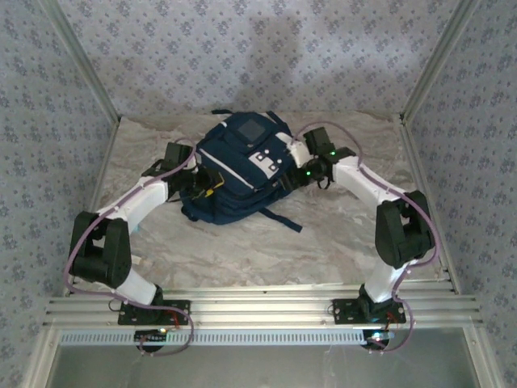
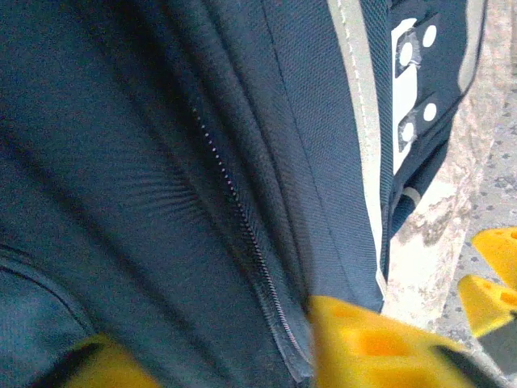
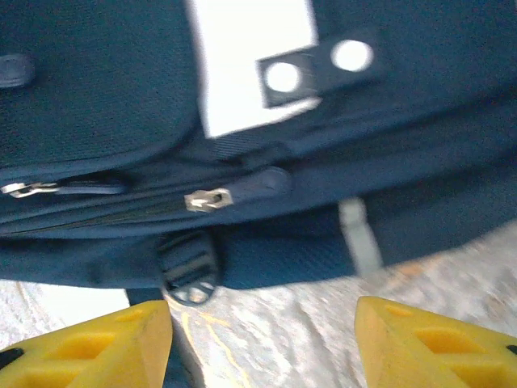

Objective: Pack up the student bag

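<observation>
From above, the student bag [image 1: 238, 174] lies mid-table [image 1: 323, 242], with the left gripper [image 1: 203, 182] at its left flank and the right gripper [image 1: 305, 171] at its right. At the left wrist, spread fingers [image 2: 363, 343] bracket the zipper seam [image 2: 242, 218] and grip nothing. They would best pinch the fabric beside the teeth. At the right wrist, released fingers [image 3: 436, 343] face the zipper pull [image 3: 208, 199] and should centre on it before closing.

The student bag [image 1: 238, 174] lies on the table [image 1: 323, 242] — left arm [image 1: 145, 198] at its left, right arm [image 1: 363, 182] opposite.
</observation>
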